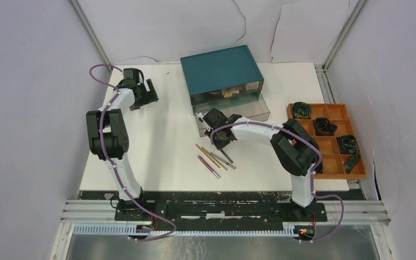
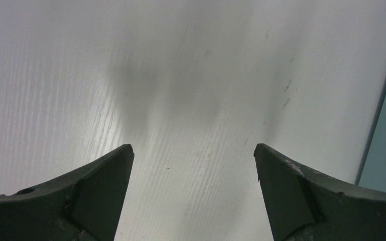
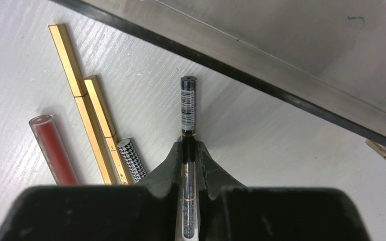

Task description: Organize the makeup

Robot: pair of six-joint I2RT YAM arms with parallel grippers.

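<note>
Grasp by the right gripper [image 3: 189,146], closed on a black barcoded pencil [image 3: 188,100] just beside the gold pencils [image 3: 68,60] near the teal drawer box [image 1: 221,69]; a straight lift would spare its neighbours.

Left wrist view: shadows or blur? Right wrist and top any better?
Left wrist: soft grey shadow on the white table beyond the open left gripper; far end washed out. Right wrist: black pencil in the right gripper is sharp, barcode crisp; gripper body underexposed. Top external: even light, no glare.

Black pencil [image 3: 188,108] between fingers [image 3: 168,163]
</note>
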